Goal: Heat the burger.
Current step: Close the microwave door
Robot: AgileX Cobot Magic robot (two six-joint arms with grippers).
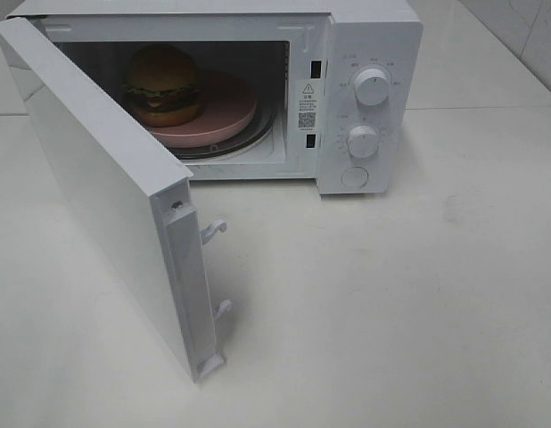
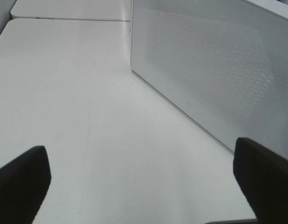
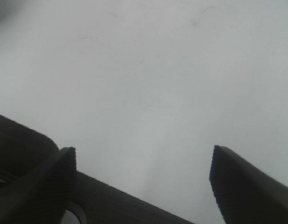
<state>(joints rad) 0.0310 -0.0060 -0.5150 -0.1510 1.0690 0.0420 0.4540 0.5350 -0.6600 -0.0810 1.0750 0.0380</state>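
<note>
The burger (image 1: 163,85), with its brown domed bun, green lettuce and dark patty, sits on a round pink plate (image 1: 224,114) inside the open white microwave (image 1: 365,53). The microwave door (image 1: 97,178) swings wide toward the front left. Neither arm shows in the exterior high view. My left gripper (image 2: 141,179) is open over the white table, with the door's perforated outer face (image 2: 214,60) close ahead of it. Over bare white tabletop, my right gripper (image 3: 144,179) is open with nothing between its fingers.
Two white knobs (image 1: 372,87) and a round button (image 1: 355,176) are on the microwave's control panel at the right. The door's latch hooks (image 1: 215,230) stick out from its free edge. White table (image 1: 391,312) spreads in front and to the right.
</note>
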